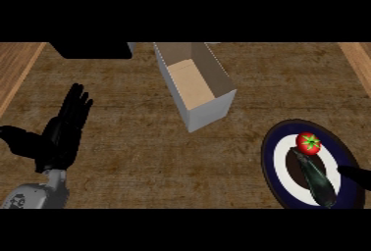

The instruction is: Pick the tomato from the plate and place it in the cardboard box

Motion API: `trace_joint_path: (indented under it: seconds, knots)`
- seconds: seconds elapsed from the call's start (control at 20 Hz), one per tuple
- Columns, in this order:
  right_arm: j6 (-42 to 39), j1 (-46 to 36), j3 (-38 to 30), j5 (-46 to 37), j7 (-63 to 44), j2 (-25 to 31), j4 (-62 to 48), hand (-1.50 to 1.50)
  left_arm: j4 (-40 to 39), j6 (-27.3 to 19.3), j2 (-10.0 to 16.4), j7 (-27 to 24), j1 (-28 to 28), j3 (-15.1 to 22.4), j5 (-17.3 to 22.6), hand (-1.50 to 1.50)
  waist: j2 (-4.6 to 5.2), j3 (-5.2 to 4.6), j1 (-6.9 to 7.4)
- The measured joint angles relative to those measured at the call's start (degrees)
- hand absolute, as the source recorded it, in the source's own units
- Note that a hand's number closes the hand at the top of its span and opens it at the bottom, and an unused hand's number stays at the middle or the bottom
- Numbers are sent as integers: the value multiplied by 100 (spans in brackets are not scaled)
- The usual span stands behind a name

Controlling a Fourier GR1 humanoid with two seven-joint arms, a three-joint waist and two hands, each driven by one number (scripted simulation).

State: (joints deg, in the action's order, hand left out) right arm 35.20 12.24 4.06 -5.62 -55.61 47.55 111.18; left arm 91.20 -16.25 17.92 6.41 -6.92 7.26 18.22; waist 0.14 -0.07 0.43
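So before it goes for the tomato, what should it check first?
1. Tomato sits on the plate, uncovered: ok.
2. Box is open on top: ok.
3. Room around the tomato: a dark vegetable lies close beside it and might get nudged: not ok.
4. Right hand ready to grasp: only a sliver shows at the right edge: cannot tell.
5. Left hand out of the way: open, resting at the left, apart from the box: ok.
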Motion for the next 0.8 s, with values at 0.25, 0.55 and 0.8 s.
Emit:
trace_joint_path:
  seconds: [0.25, 0.55, 0.8]
  knots:
    - [-128, -395, 208, -458, -247, -530, -248, -150, 263, 46, -21, 160, 156, -109, -83, 0, -10, 4, -10]
    - [-319, -865, 202, -804, -216, -1109, -806, -150, 293, 184, -147, 227, 170, -238, -208, 0, -13, 5, -25]
    - [-381, -1029, 123, -1246, -159, -1575, -1176, -150, 349, 242, -273, 341, 133, -365, -326, 0, -14, 6, -35]
